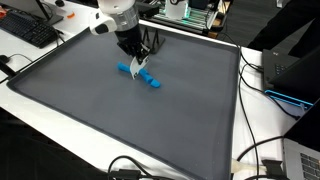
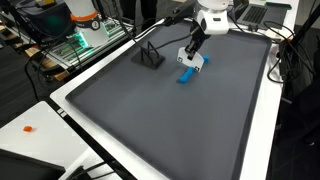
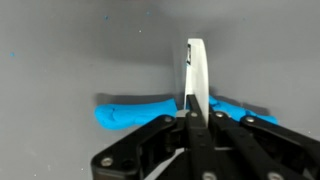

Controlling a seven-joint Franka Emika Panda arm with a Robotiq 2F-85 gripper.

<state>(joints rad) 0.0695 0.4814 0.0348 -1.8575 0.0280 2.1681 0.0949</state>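
Off the left edge of the dark grey rectangular mat (image 1: 80,110), a black keyboard (image 1: 30,30). On the mat's far middle, a bright blue elongated piece of modelling clay, lying flat and slanted, with the black Robotiq gripper (image 1: 137,68) right over its middle, fingers pressed together on a thin white strip, tips at or just above the piece; cannot tell whether touching. Past the mat's right edge, black cables (image 1: 252,152).

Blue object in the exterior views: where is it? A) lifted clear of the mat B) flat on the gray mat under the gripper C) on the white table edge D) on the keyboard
B: the blue object lies flat on the gray mat, just below the gripper, which is shut on a white strip.
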